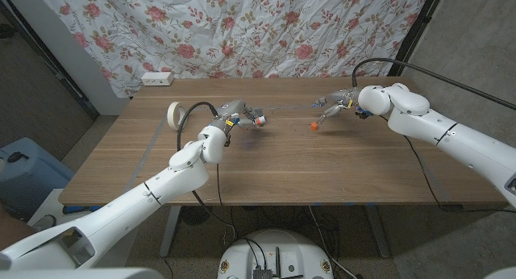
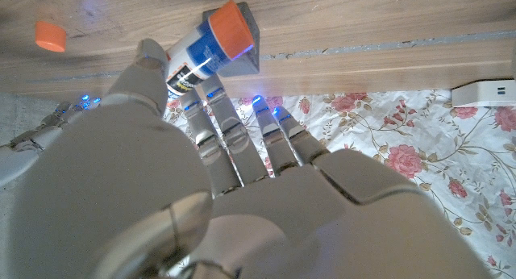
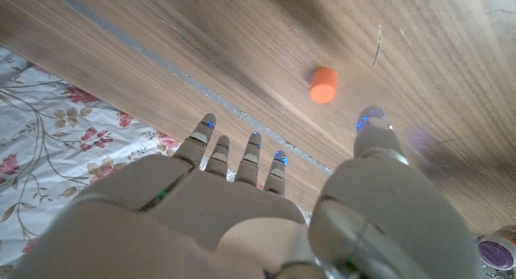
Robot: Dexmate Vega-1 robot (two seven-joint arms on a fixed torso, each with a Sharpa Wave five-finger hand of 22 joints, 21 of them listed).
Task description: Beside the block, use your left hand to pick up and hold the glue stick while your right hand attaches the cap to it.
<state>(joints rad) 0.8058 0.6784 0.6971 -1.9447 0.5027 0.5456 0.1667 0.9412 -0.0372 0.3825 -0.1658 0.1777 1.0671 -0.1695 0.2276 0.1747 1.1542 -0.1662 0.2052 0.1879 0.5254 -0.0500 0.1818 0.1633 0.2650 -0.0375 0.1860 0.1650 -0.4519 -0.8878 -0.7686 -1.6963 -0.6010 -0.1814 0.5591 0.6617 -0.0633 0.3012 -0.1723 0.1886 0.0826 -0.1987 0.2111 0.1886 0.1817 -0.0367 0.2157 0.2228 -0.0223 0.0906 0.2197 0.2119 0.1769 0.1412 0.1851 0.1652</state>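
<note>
In the head view the orange cap (image 1: 313,127) lies on the worktop (image 1: 322,174) right of centre, just below-left of the open fingers (image 1: 322,114) of the right hand (image 1: 339,103), while the left hand (image 1: 234,116) at centre grips the glue stick (image 1: 256,120).

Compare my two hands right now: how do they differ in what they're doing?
The left hand grips the glue stick, its orange end pointing away from the palm; the right hand holds nothing, fingers spread. The left hand sits beside the grey block; the right hand hovers close to the orange cap, which lies loose on the table. Both are raised above the wood.
</note>
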